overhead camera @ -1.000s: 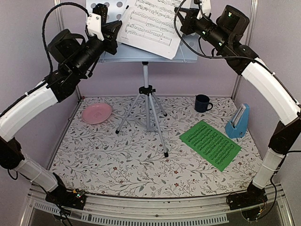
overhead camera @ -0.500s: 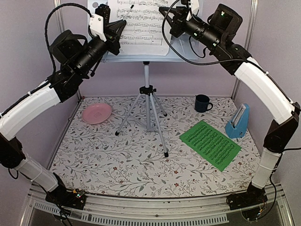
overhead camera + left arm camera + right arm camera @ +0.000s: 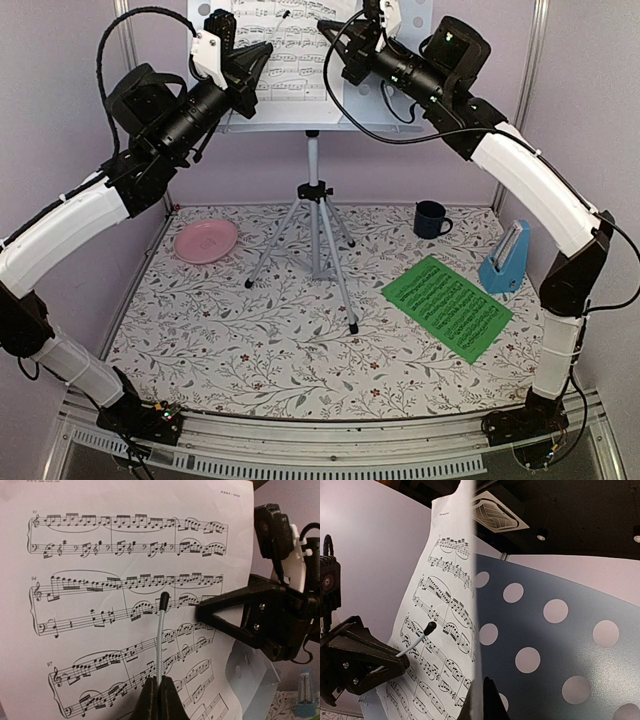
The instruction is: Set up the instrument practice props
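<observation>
The pale perforated music stand (image 3: pixel 313 122) rises on its silver tripod (image 3: pixel 315 232) at the back centre. A white sheet-music page (image 3: pixel 292 48) stands upright against its desk (image 3: pixel 560 645). My right gripper (image 3: pixel 335 38) is shut on that white page's (image 3: pixel 440 610) right edge, the paper pinched at its jaws (image 3: pixel 480 696). Over the left side my left gripper (image 3: pixel 258 55) is shut on a thin silver page-holder wire (image 3: pixel 160 640) with a black tip, which lies over the page (image 3: pixel 100 605). A green sheet-music page (image 3: pixel 447 306) lies flat at the right, beside the blue metronome (image 3: pixel 507 262).
A dark blue mug (image 3: pixel 430 219) stands at the back right and a pink plate (image 3: pixel 205 241) at the back left on the floral cloth. The tripod legs spread across the middle. Lilac walls close in the sides and back.
The white page has swung from tilted to upright and shifted left on the desk, carried by my right gripper. My left gripper has kept its hold on the wire and barely moved.
</observation>
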Robot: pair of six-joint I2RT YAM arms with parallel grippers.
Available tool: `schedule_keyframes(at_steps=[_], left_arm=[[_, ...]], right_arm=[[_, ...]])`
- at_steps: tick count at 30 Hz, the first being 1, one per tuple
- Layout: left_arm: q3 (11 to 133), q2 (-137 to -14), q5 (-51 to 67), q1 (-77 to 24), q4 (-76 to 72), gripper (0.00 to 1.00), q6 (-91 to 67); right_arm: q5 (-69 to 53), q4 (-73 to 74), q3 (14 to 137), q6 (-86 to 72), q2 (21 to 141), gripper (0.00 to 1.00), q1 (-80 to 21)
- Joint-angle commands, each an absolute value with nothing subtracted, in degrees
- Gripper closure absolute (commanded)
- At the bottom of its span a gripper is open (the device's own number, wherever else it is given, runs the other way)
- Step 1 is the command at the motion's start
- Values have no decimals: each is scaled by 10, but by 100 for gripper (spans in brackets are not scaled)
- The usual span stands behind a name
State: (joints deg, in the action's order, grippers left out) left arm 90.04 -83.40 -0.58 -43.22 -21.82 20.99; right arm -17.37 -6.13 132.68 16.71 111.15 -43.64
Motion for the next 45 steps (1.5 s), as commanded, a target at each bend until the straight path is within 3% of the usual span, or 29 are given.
schedule_keyframes(at_steps=[1,37,45], left_arm=[[905,-838,13,-437,-238,100,211],[901,-838,14,-438,-247,100,221],[894,-835,8,-438,-252,100,222]], right_arm=[[-192,-101,1343,154,1128,100,-440],[-198,-176,1376,123,1192,100,-470],[-193,-181,1372,122,1192,78,-471]])
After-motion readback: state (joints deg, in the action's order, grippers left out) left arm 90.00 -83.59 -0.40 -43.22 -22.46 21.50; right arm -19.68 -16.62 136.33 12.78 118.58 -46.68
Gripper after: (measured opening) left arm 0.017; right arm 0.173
